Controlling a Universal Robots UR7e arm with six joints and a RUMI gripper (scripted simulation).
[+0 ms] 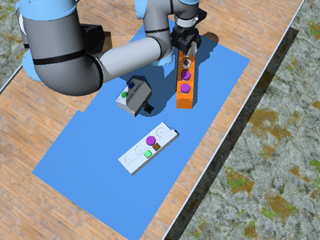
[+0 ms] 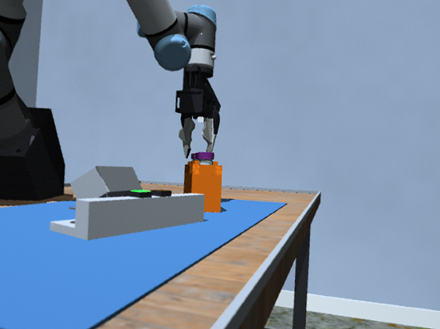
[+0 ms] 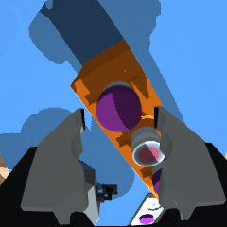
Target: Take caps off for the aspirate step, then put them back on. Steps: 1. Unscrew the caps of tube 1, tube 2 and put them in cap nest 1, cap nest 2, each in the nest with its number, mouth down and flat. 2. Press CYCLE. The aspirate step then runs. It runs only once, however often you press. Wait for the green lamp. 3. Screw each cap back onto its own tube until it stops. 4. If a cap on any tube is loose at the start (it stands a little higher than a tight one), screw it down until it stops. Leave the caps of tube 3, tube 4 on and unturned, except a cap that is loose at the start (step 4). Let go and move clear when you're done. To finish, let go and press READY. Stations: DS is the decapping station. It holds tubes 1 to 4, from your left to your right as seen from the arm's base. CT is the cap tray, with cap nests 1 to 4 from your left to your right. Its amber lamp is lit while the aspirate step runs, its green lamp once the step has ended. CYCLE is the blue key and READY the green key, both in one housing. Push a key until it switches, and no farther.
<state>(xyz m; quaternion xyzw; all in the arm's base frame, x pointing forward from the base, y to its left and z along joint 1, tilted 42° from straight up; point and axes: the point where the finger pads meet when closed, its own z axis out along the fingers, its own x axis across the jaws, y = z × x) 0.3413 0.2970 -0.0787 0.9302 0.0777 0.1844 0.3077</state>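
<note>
The orange decapping station point(image 1: 183, 101) point(image 2: 203, 185) point(image 3: 92, 80) holds four tubes. My gripper point(image 1: 189, 51) point(image 2: 199, 148) point(image 3: 119, 109) is open, with a finger on each side of the purple cap of tube 1 point(image 2: 203, 155) point(image 3: 118, 106) and apart from it. Tube 2 point(image 1: 186, 62) point(image 3: 148, 151) stands open without a cap. Tube 3 point(image 1: 185, 74) and tube 4 point(image 1: 185, 88) carry purple caps. One purple cap point(image 1: 150, 140) point(image 3: 147, 218) lies in nest 2 of the white cap tray point(image 1: 135, 165) point(image 2: 131, 214). The tray's green lamp point(image 1: 147, 153) point(image 2: 139, 191) is lit and its amber lamp point(image 1: 156, 146) is dark.
The grey key housing point(image 1: 137, 101) point(image 2: 102, 179) with the blue key point(image 1: 131, 85) and the green key point(image 1: 124, 94) stands between the arm's base and the station. All of it sits on a blue mat point(image 1: 101, 185) on a wooden table, whose edge point(image 2: 256, 279) runs near the station.
</note>
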